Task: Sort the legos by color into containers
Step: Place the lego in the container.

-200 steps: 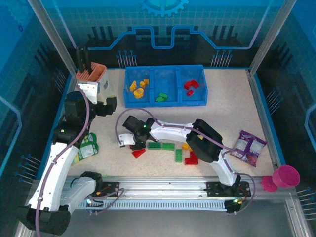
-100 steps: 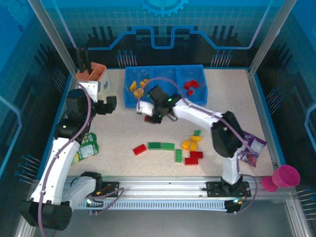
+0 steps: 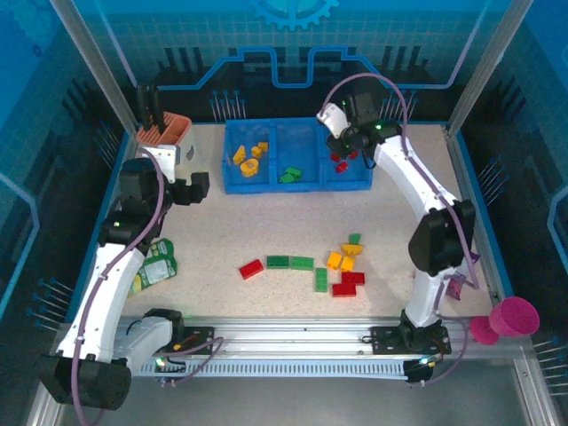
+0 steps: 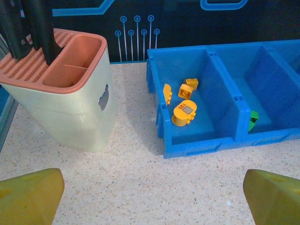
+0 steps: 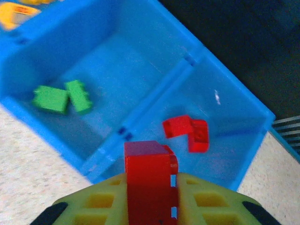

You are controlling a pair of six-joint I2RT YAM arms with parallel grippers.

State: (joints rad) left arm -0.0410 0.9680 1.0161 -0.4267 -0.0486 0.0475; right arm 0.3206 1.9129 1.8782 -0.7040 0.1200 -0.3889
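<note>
Red brick (image 5: 149, 173) between the fingers of the right gripper (image 5: 150, 199), poking out past the tips toward 12 o'clock, long axis looking in line with the fingers. Starting to open on it, nothing else in there. Just past the tips, roughly 1 o'clock in the wrist view: two red legos (image 5: 186, 132) already lying in the end compartment (image 5: 225, 150) of the blue tray (image 3: 297, 185). Divider wall (image 5: 140, 119) right under the held piece by the look of it, green pair (image 5: 63, 98) off at 10 o'clock in the middle compartment. So guessing a small nudge toward 1 o'clock before letting go fully, otherwise risk of bouncing off the divider into green. From above, hanging over the 3 o'clock end of the tray, up at the 12 o'clock side of the desk (image 3: 222, 231).

Left gripper (image 4: 150, 197): fingers spread wide, holding nothing, parked off the tray's 9 o'clock end, facing the yellow-orange pieces (image 4: 183, 105) in that compartment, cream holder (image 4: 70, 108) at 10 o'clock. Way farther from the red side, so clearly the right arm's drop.

Plenty left to sort: loose bunch (image 3: 311, 271) of red, green and yellow-orange at 6 o'clock from the tray, mid-desk.
</note>
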